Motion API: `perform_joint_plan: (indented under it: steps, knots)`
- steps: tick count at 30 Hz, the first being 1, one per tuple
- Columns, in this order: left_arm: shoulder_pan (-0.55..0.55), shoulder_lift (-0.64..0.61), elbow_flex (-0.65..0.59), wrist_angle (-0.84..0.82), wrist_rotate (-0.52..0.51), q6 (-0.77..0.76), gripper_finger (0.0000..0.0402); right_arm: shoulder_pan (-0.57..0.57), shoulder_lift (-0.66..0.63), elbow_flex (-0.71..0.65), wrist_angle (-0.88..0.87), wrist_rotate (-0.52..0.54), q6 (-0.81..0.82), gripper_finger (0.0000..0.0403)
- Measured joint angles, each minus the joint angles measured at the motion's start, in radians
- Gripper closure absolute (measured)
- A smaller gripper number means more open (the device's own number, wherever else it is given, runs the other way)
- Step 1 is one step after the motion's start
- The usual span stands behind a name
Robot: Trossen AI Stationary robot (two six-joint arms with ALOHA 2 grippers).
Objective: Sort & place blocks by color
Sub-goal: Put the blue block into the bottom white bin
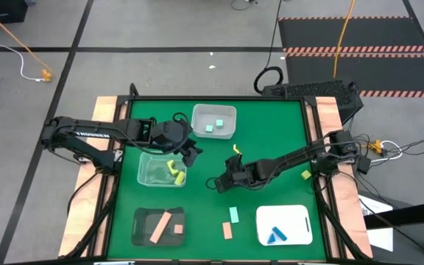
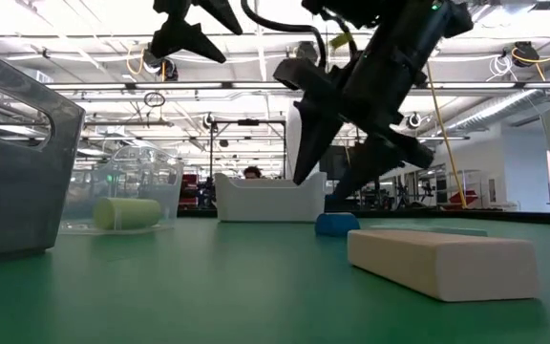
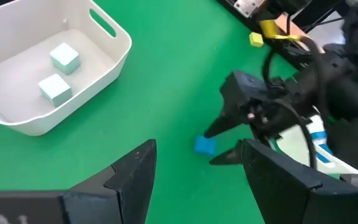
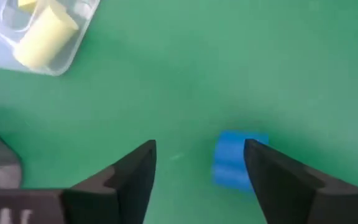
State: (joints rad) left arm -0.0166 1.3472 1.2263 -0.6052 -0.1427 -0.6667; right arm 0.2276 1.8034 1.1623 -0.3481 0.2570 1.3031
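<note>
A small blue block [image 4: 236,160] lies on the green table [image 1: 271,132]; it also shows in the low view [image 2: 337,224]. My right gripper [image 4: 197,177] hovers open just above it, and the block sits close beside one finger rather than between the two. My left gripper [image 3: 197,180] hangs open and holds nothing, above the far right corner of the clear tray [image 1: 160,171], which holds yellow blocks [image 4: 42,37]. The white bin [image 3: 48,68] at the far middle holds two mint green blocks [image 3: 58,74].
A dark tray [image 1: 140,230] with tan-pink blocks stands at the near left. A white tray [image 1: 300,215] with blue blocks stands at the near right. A mint block [image 1: 234,214] and a tan-pink block [image 1: 227,230] lie between them. A yellow block [image 1: 305,174] lies by the right edge.
</note>
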Motion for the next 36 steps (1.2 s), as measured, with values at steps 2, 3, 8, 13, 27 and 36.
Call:
perform_joint_plan:
  steps: [2, 3, 8, 13, 27, 36]
  knots:
    - [0.000, 0.000, 0.000, -0.003, 0.000, -0.008, 0.0167, 0.013, 0.014, 0.001, 0.000, 0.000, 0.058, 0.0158]
    - [0.000, 0.000, 0.000, -0.001, 0.000, -0.012, 0.0167, 0.019, 0.019, 0.001, 0.001, 0.010, 0.065, 0.0155]
    - [0.000, 0.000, 0.000, 0.007, 0.000, -0.017, 0.0167, 0.037, 0.027, 0.001, -0.012, 0.057, 0.068, 0.0155]
    - [0.000, 0.000, 0.000, 0.009, 0.000, -0.025, 0.0167, 0.052, 0.028, 0.000, -0.007, 0.136, 0.041, 0.0162]
    - [0.000, 0.000, 0.000, 0.003, 0.000, -0.015, 0.0167, 0.054, 0.015, 0.000, -0.043, 0.141, 0.018, 0.0163]
    - [0.000, 0.000, 0.000, 0.003, 0.000, 0.012, 0.0167, 0.062, 0.015, 0.000, -0.100, 0.187, 0.017, 0.0163]
